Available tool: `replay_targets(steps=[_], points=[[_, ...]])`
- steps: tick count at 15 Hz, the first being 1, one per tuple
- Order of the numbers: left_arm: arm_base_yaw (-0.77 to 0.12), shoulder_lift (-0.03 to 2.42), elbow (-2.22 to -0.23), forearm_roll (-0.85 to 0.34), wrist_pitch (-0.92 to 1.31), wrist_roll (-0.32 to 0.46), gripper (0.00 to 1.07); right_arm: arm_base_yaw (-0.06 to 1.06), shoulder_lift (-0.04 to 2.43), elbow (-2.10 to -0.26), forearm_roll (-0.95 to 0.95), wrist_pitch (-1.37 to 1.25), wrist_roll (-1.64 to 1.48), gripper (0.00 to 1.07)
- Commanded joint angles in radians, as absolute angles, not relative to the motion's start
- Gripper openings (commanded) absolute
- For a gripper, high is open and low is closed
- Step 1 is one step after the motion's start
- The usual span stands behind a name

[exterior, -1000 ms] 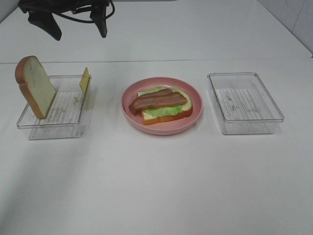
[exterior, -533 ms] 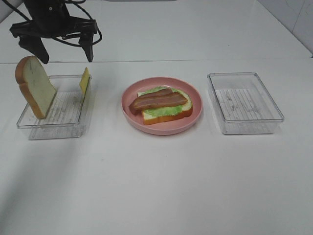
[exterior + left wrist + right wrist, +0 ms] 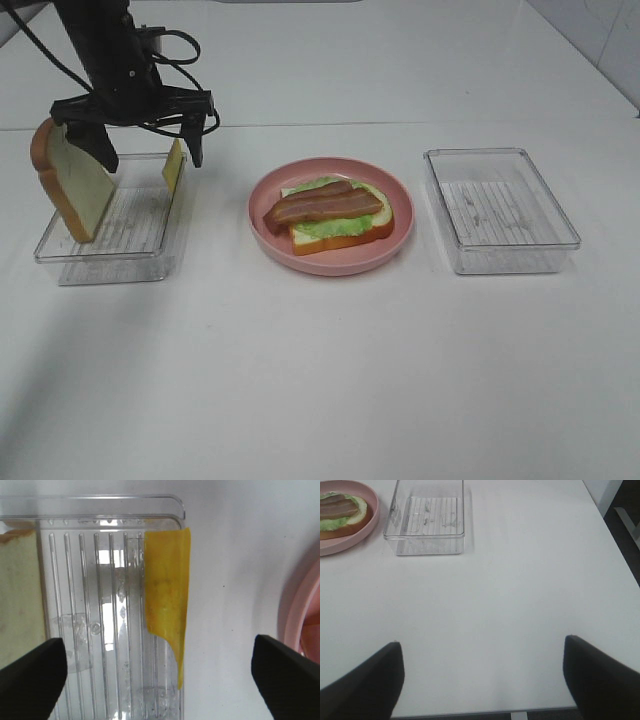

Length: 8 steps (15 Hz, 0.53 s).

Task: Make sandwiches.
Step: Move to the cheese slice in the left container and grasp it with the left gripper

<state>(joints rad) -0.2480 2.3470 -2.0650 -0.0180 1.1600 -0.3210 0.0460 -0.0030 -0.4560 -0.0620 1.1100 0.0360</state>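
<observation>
Cheese slice [image 3: 167, 600] leans against the plate-side wall of the left tray [image 3: 110, 250], and the left gripper [image 3: 150, 158] hangs over it, jaws spread wide, gripping nothing. Half-built sandwich [image 3: 340, 215] (bread, lettuce, bacon on top) sits on the pink plate [image 3: 330, 262]. Right gripper [image 3: 485, 680] is wide apart too, over bare desk [image 3: 495, 605].

A clear tray [image 3: 424, 517] is sitting beside the pink plate [image 3: 369, 529] carrying the sandwich [image 3: 342, 511]; the right gripper [image 3: 481, 644] is hovering, jaws spread, over the table [image 3: 530, 590].
</observation>
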Motion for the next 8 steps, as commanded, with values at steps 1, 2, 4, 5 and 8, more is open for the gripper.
replay_targets(steps=[1,2,4,5,8], points=[[-0.25,2.373,-2.065,-0.044,1.106,-0.328,0.91,0.041,-0.033,-0.452,-0.065,1.1,0.029,0.85],[-0.25,2.379,-2.065,-0.048,1.103,-0.328,0.91,0.041,-0.033,-0.452,-0.065,1.1,0.029,0.85],[-0.25,2.393,-2.065,-0.057,1.089,-0.328,0.91,0.041,-0.033,-0.452,-0.065,1.1,0.029,0.85],[-0.25,2.396,-2.065,-0.064,1.076,-0.328,0.88,0.041,-0.033,-0.452,-0.065,1.1,0.029,0.85],[-0.25,2.396,-2.065,-0.066,1.056,-0.349,0.76,0.041,-0.033,-0.452,-0.065,1.1,0.029,0.85]])
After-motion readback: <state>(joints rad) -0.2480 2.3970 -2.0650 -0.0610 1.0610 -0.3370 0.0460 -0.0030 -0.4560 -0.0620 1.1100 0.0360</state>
